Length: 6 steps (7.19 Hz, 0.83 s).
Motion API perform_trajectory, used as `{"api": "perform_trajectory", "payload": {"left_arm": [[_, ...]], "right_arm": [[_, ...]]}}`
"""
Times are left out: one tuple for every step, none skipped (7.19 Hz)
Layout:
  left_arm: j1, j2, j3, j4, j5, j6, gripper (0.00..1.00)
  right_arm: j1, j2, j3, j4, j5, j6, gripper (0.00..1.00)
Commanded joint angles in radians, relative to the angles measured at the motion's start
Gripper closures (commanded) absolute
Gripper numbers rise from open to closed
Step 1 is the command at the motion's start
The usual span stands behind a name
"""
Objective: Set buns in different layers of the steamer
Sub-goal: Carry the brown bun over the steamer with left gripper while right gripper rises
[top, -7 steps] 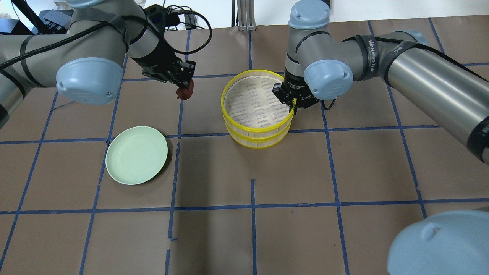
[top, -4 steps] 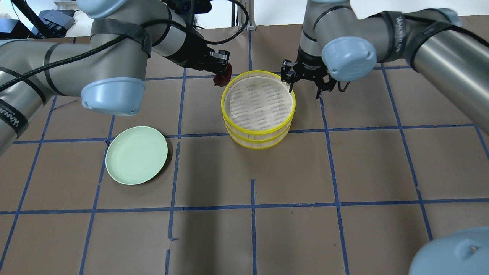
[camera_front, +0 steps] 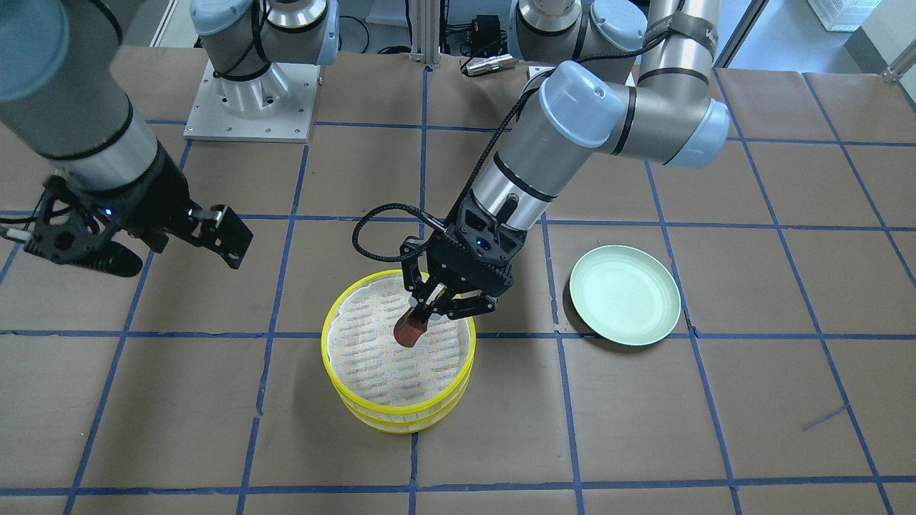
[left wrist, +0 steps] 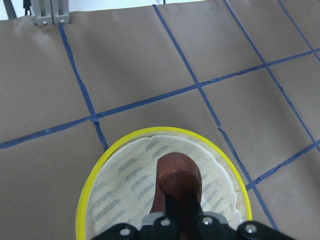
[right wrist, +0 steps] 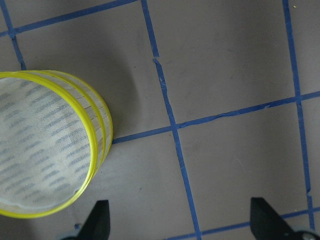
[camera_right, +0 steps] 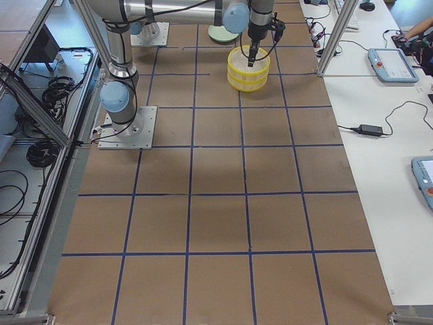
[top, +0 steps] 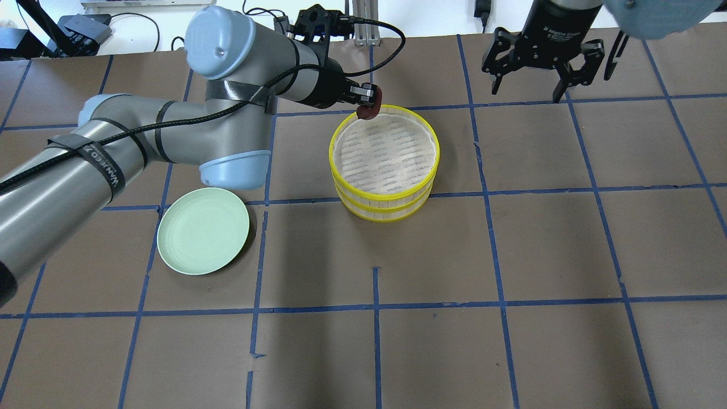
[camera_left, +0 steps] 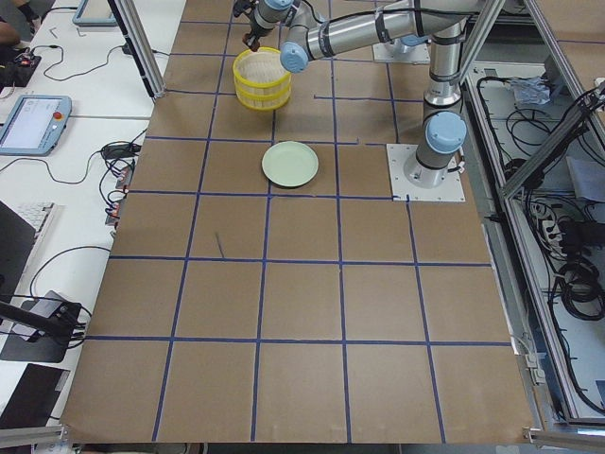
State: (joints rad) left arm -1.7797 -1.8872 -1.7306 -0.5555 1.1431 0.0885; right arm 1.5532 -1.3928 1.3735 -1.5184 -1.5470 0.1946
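Observation:
Two yellow-rimmed steamer layers stand stacked at mid table, the top layer (camera_front: 323, 342) (top: 386, 197) on the lower layer (camera_front: 401, 423) (top: 386, 212). The top layer's woven bottom is bare. My left gripper (camera_front: 424, 317) (top: 368, 101) is shut on the dark reddish-brown bun (camera_front: 408, 333) (top: 367, 111) (left wrist: 178, 176) and holds it well above the top layer's rim. My right gripper (camera_front: 172, 259) (top: 525, 86) (right wrist: 182, 225) is open and empty, raised beside the stack on the far side from the plate. The white bun is out of view.
A pale green plate (camera_front: 624, 295) (top: 203, 230) lies bare on the brown paper on my left side, apart from the stack. Blue tape lines grid the table. The arm bases (camera_front: 250, 93) stand at the table's robot-side edge.
My left gripper has carried the brown bun rightwards to over the top layer. My right gripper has let go of the steamer's rim, opened and pulled up and away to the right.

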Motion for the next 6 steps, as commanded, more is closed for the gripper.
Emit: {"api": "perform_trajectory", "payload": {"left_arm": [[-0.012,-0.029,-0.003,0.043,0.0,-0.013,0.05],[-0.012,-0.029,-0.003,0.042,-0.008,-0.048,0.0],[-0.012,-0.03,-0.012,0.042,-0.009,-0.064,0.0],[-0.012,-0.029,-0.023,0.045,-0.006,-0.061,0.0],[-0.012,-0.029,-0.023,0.045,-0.006,-0.058,0.0],[-0.012,-0.029,-0.023,0.046,-0.005,-0.058,0.0]], "right_arm": [[0.017,-0.115,0.01,0.083,-0.011,-0.043,0.0],[0.027,-0.115,0.036,0.074,-0.013,-0.046,0.0],[0.028,-0.109,0.042,0.052,-0.013,-0.053,0.0],[0.03,-0.11,0.054,0.049,-0.013,-0.079,0.0],[0.03,-0.111,0.059,0.05,-0.013,-0.105,0.0],[0.033,-0.112,0.059,0.061,-0.013,-0.107,0.0]]}}
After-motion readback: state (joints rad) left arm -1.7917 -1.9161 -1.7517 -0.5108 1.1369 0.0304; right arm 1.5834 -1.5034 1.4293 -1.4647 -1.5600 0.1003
